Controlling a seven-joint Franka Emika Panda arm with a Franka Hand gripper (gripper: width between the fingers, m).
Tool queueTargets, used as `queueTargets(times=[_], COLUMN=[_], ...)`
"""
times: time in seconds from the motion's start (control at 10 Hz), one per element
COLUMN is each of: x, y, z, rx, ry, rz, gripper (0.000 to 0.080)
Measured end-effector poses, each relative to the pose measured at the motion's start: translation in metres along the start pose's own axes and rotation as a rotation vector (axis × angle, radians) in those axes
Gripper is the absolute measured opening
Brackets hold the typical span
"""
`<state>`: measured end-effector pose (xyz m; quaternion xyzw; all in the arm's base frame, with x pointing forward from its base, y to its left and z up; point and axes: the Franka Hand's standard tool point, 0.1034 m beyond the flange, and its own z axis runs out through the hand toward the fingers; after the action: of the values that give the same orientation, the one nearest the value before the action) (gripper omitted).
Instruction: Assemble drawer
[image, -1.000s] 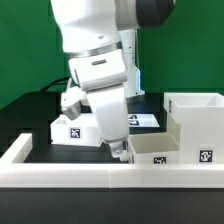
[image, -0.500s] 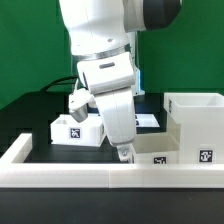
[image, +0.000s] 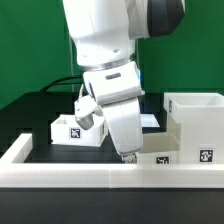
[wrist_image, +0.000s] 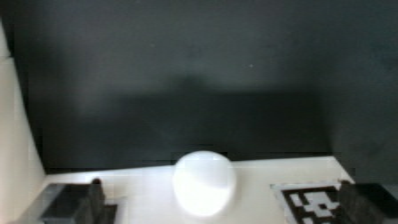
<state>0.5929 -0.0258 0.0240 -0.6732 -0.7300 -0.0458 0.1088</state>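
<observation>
The tall white casing (image: 196, 118) stands at the exterior view's right. One small tray (image: 160, 153) with a tag lies just left of it, and a second tray (image: 74, 129) sits at the left behind the arm. My gripper (image: 126, 156) points down at the left end of the near tray. In the wrist view my gripper (wrist_image: 222, 206) is open. Its dark fingers (wrist_image: 71, 203) stand wide apart over a white tray face (wrist_image: 143, 185) that bears a rounded knob (wrist_image: 205, 182) and a tag (wrist_image: 331, 204). Nothing is held.
The long low white rail (image: 100, 176) runs along the front of the black table (image: 40, 120) and up its left side. The marker board (image: 149, 121) lies behind the arm. A white edge (wrist_image: 15, 120) runs along one side of the wrist view.
The arm has moved toward the exterior view's right and a little lower. The gripper has shifted from just left of the near tray to its left end.
</observation>
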Motion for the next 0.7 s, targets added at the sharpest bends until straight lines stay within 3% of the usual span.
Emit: queueTargets(times=[0.3, 0.7], x=[0.018, 0.019], y=[0.004, 0.005], z=[0.0, 0.0], rx=[0.0, 0.007], ry=[-0.002, -0.059], rz=[0.023, 0.028], gripper=[0.0648, 0.0649])
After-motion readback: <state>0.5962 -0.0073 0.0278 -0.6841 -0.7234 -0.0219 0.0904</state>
